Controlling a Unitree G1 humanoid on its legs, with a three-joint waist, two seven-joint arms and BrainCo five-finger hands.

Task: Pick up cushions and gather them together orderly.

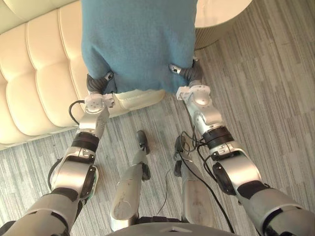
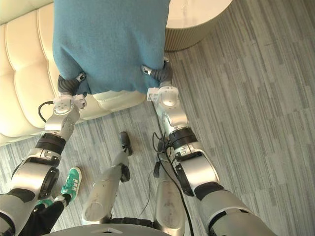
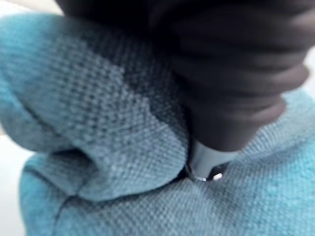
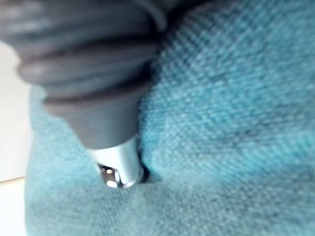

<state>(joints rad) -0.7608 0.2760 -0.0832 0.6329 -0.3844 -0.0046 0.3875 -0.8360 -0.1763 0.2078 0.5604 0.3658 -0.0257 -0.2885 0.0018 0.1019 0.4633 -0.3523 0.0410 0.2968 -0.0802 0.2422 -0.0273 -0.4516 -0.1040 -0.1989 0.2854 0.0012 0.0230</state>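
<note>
1. Far left: the cream sofa [image 1: 34, 88] is lying along the left side, with its tufted seat facing up. A person's green shoe [image 2: 73, 181] is standing on the grey striped floor [image 1: 266, 88] in front of the sofa, just beside my left arm.

2. Left: my left hand [image 1: 98, 82] is gripping the lower left corner of the blue cushion [image 1: 138, 44]. The thumb is pressing into the near face. The remaining fingers are reaching behind the fabric. In the left wrist view, the cloth is bunching into a fold around one silver digit. Status: clenched on the cushion.

3. Centre: the cushion is hanging in the air between both hands with its broad face turned towards me. Its lower edge is sitting above the front corner of the sofa.

4. Right: my right hand [image 1: 191, 73] is gripping the lower right corner the same way, thumb on the near face. In the right wrist view, one silver digit is digging into the weave. Status: clenched on the cushion.

5. Far right: a round cream table [image 1: 216, 19] is standing on the floor beyond the right hand, partly behind the cushion.
</note>
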